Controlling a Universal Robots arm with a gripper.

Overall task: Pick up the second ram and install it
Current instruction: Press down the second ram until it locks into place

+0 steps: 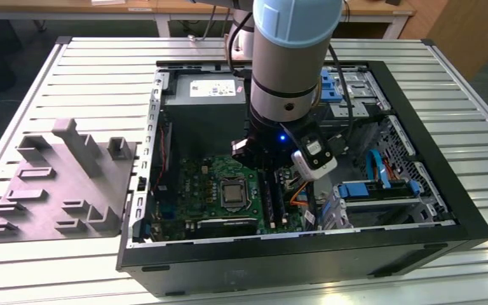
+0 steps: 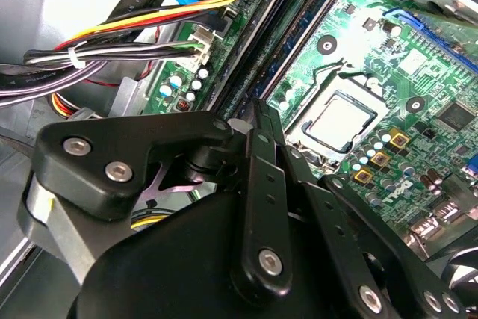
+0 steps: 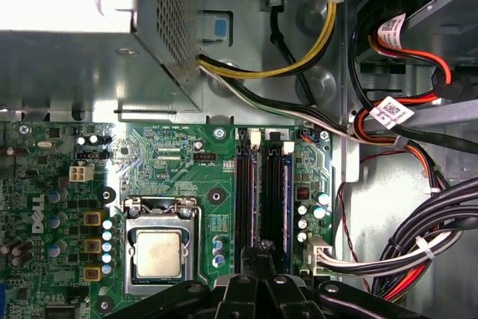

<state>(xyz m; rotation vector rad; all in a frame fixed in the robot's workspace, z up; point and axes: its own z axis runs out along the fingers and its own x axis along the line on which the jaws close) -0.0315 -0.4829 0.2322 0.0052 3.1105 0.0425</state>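
My gripper (image 3: 265, 250) hangs inside the open computer case, low over the green motherboard (image 3: 164, 162). Its black fingers (image 2: 258, 121) are pressed together with nothing visible between them. Two dark-blue ram sticks stand edge-up in the long black slots, one (image 3: 254, 184) nearer the processor socket and one (image 3: 286, 192) nearer the cables. I cannot tell which of them is the second ram. The fingertips sit just above the slots, between the two sticks, partway along their length. In the exterior view the gripper (image 1: 271, 166) is above the board's slot area.
The grey power-supply box (image 3: 82, 42) and its yellow and black cable bundles (image 3: 418, 244) lie close beside the slots. The processor socket (image 3: 158, 252) is on the slots' other side. A grey moulded holder (image 1: 58, 184) rests on the table at the exterior view's left.
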